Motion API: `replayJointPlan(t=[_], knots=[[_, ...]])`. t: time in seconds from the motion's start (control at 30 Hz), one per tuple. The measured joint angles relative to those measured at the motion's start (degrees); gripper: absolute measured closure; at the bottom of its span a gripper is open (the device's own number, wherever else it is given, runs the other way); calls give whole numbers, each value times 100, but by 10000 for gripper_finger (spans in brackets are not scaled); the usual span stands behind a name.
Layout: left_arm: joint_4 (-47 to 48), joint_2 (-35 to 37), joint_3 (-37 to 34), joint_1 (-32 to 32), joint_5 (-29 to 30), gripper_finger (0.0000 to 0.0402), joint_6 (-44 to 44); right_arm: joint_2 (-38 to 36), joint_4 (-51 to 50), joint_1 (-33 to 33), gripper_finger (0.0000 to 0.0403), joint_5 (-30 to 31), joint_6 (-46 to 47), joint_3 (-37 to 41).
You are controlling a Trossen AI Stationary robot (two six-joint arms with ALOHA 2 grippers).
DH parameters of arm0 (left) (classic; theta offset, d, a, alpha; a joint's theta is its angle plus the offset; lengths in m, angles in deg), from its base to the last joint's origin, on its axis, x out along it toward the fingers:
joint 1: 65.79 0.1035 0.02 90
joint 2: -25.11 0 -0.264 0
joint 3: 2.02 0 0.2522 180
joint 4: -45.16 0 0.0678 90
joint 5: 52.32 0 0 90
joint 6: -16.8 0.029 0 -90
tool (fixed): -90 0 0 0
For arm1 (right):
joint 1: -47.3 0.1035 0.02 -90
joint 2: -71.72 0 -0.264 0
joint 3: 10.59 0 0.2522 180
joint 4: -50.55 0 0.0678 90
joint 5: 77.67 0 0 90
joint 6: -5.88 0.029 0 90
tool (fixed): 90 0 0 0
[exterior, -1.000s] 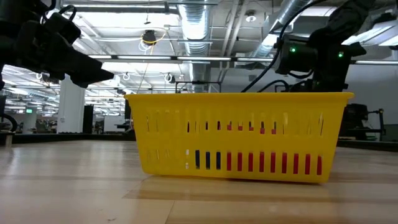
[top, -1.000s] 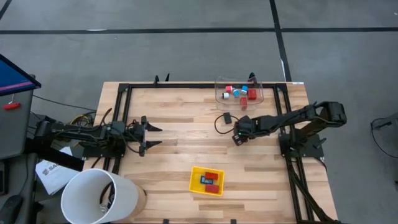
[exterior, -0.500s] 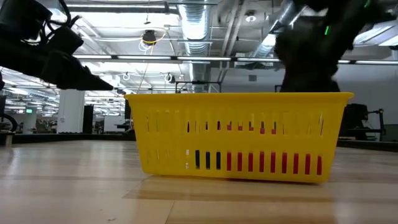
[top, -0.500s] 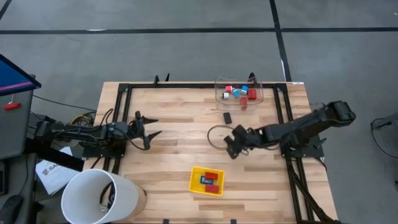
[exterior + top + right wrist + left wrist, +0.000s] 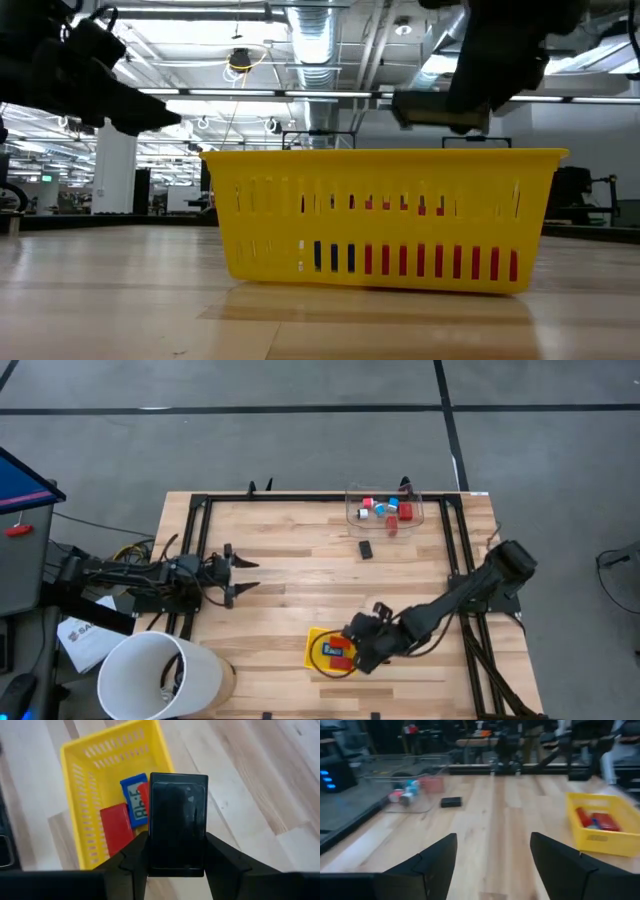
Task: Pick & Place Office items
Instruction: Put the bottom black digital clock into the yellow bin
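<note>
High view: the right gripper [image 5: 352, 651] hangs over the yellow tray [image 5: 316, 639] at the near side of the wooden surface [image 5: 290, 570]. The left gripper [image 5: 236, 575] waits at the left of the surface, fingers apart and empty. A clear plastic box [image 5: 412, 512] at the far edge holds small red, blue and white office items [image 5: 381, 510]; a lone black piece [image 5: 366, 548] lies on the surface just beside the box

Low view: the tray's slatted wall fills the middle, red and blue pieces showing through the slots; a dark arm hangs above its rim

Left wrist view: the two dark fingers [image 5: 432, 862] stand well apart with nothing between them

Right wrist view: the gripper's fingers are closed on a black rectangular item [image 5: 177, 822], held above the tray, where a red block [image 5: 116, 827] and a blue-and-white piece [image 5: 135, 800] lie
</note>
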Motion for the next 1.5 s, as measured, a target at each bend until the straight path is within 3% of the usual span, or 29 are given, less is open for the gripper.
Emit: replayJointPlan(t=[0.13, 0.37, 0.5, 0.8, 1.0, 1.23, 1.5], knots=[[440, 613, 0, 0, -268, 172, -110, 361, -68, 31, 262, -140, -52, -258], [665, 1330, 0, 35, -120, 189, 49, 362, 750, 109, 262, -564, -166, -252], [627, 1069, 4, 162, 296, 189, -7, 350, 796, 149, 262, -635, -133, -254], [344, 379, 2, 181, 354, 187, 23, 361, 775, 159, 262, -1019, -48, -254], [308, 100, 2, 181, 352, 183, 22, 928, 836, -66, 262, -1673, -244, -333], [288, -59, 2, 181, 349, 185, 22, 1279, 475, -155, 262, -1670, -642, -863], [229, -87, 2, 177, 347, 187, 22, 1262, 427, -155, 262, -1545, -715, -888]])
